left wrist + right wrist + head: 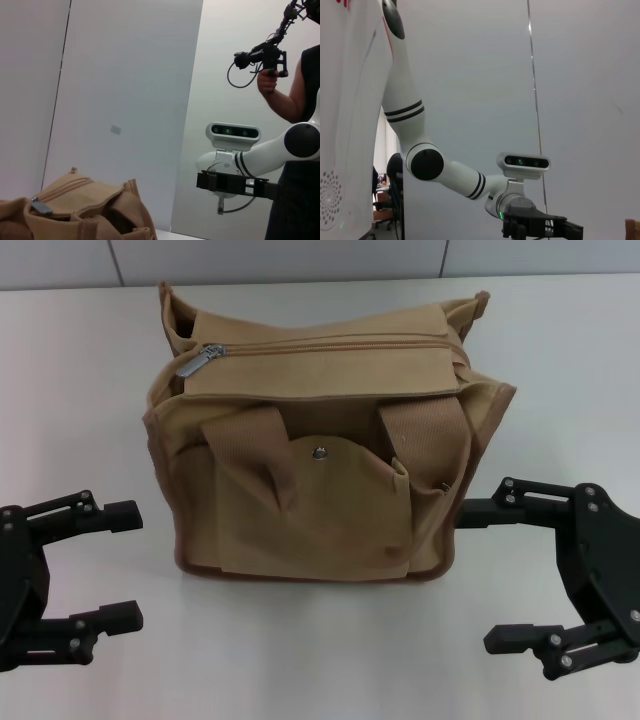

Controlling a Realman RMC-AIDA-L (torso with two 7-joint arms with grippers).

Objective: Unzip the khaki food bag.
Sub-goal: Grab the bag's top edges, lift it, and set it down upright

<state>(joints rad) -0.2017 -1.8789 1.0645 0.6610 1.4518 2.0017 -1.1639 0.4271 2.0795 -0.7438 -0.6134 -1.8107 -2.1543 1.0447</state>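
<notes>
The khaki food bag [320,450] stands upright in the middle of the white table, front pocket with its snap flap toward me. Its top zipper [330,345] is closed, and the silver pull [195,362] lies at the bag's left end. The bag's top and pull also show in the left wrist view [75,210]. My left gripper [125,565] is open and empty, low at the left of the bag, apart from it. My right gripper [490,575] is open and empty at the right, its upper finger close to the bag's side.
The white table [560,370] spreads around the bag. A wall runs along the far edge. In the left wrist view a person [295,90] stands behind my right arm holding a black hand-held device [262,55].
</notes>
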